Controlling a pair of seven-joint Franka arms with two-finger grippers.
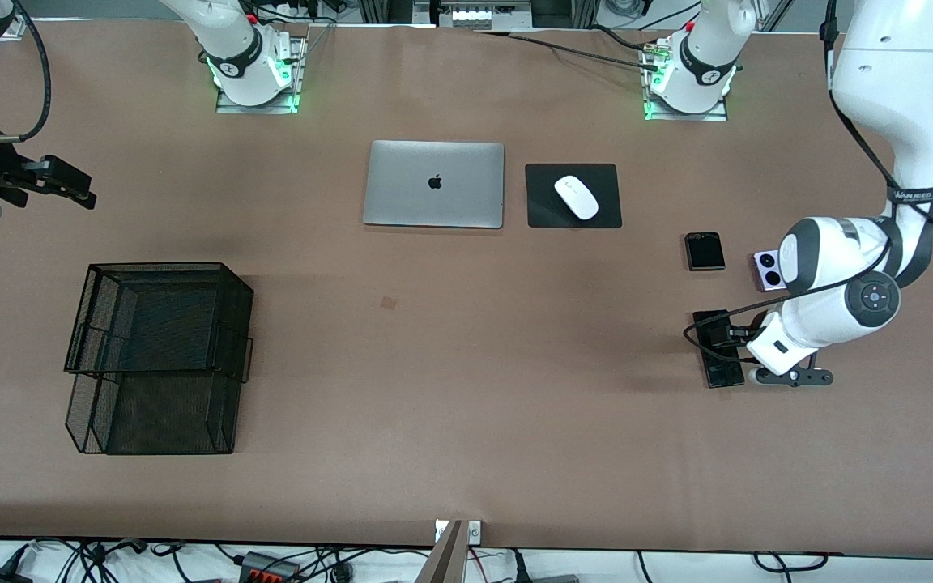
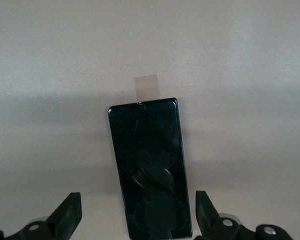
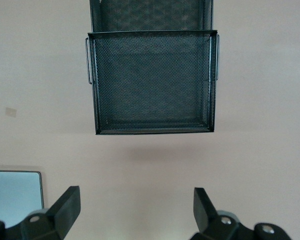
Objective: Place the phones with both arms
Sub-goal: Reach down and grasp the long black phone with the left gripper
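Three phones lie toward the left arm's end: long black slab (image 1: 722, 350) under the spread left gripper (image 2: 138, 212), squarish black one (image 1: 705, 251), lilac-white one (image 1: 768, 270). One laptop (image 1: 434, 184) shows an apple logo. Right gripper (image 3: 136, 210), spread, waits, seemingly empty.

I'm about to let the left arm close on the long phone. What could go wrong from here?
1. The long black phone lies flat on the table, and the left gripper has its open jaws still well above it; with little edge to catch, they may slip off.
2. The lilac-white phone is partly hidden under the left arm, so lifting could knock it.
3. The mesh tray sits toward the right arm's end, where the open right gripper waits; a long carry or handover could drop the phone.
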